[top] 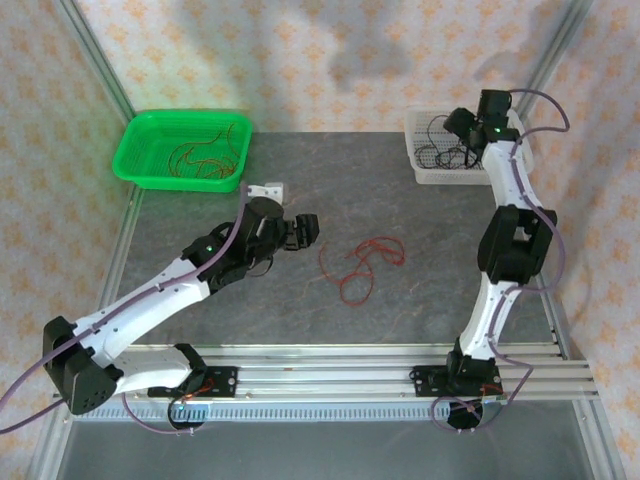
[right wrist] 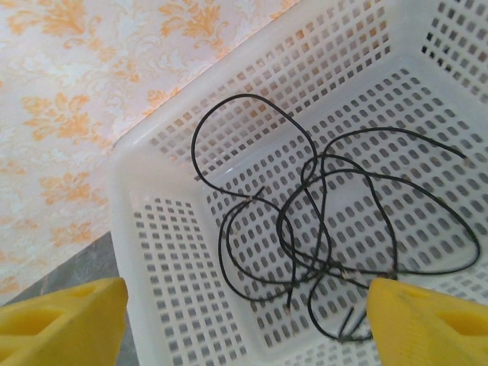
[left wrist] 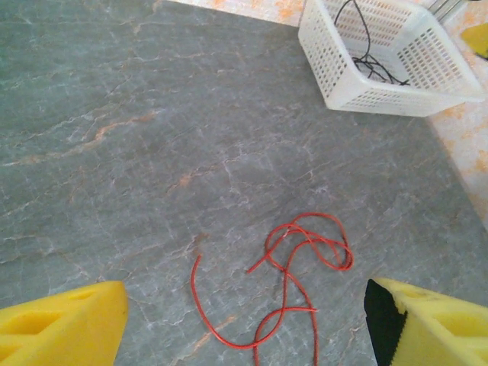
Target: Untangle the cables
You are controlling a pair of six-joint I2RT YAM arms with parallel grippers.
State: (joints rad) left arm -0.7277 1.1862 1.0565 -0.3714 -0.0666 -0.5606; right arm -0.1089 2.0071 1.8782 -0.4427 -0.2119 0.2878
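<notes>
Tabletop open around red cable, left fingers wide; basket walls around black cables, right fingers wide

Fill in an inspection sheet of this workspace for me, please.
Surface: grey marbled table.
Job's things: loose red cables mid-table; further red cables in green basket; black cables in white basket.
Clutter: none.
Grippers: left gripper open, facing the loose red cables; right gripper open over white basket.
Cables: purple cables along both arms.
Surroundings: floral wallpaper, metal frame.
</notes>
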